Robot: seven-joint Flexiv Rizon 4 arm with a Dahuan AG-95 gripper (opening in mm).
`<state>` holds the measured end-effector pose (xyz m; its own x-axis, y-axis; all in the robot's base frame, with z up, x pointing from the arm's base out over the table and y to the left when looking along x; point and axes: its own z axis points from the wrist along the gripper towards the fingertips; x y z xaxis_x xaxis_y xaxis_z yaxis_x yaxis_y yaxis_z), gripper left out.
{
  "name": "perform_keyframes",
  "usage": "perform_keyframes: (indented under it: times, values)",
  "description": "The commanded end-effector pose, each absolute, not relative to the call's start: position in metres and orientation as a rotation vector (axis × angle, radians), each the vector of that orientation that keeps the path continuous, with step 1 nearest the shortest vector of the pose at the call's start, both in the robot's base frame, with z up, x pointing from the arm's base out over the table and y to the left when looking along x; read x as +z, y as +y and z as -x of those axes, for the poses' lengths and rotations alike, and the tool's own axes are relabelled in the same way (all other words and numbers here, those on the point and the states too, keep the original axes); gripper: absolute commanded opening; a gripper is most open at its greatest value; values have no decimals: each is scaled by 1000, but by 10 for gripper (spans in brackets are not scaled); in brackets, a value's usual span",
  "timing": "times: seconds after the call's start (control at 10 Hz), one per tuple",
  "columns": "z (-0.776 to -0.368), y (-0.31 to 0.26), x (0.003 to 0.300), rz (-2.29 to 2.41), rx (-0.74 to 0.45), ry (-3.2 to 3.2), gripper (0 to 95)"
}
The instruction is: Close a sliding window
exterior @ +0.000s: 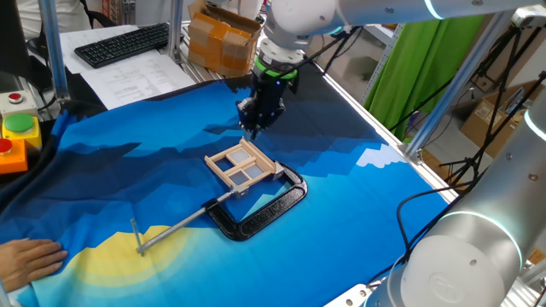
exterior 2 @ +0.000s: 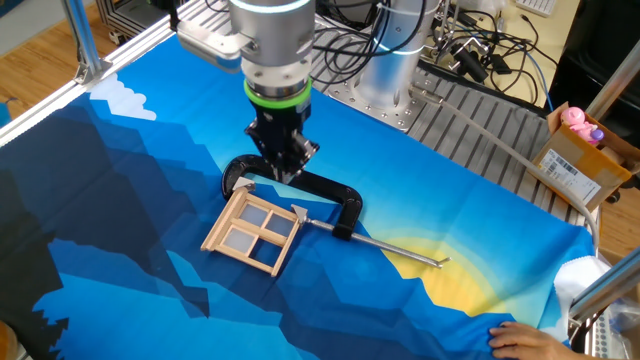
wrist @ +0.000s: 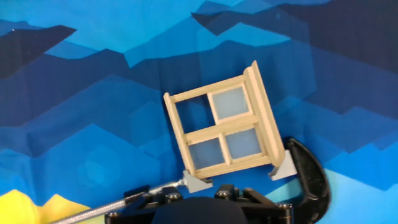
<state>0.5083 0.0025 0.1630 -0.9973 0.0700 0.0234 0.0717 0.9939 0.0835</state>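
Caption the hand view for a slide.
Tool above the wooden sliding window, clamped in a black C-clamp on blue cloth.

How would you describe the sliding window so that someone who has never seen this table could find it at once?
Start at the blue cloth covering the table and find the black C-clamp near its middle. The sliding window lies flat in the clamp's mouth. It alone is pale wood, a small frame crossed into four panes.
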Motion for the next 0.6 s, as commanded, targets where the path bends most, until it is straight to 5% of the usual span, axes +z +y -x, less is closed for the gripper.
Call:
perform_keyframes:
  times: [0.1,0.6]
  values:
    - [-525,1,161,63,-87,-3119,0]
    - [-545,-7,135,9,-40,-3120,0]
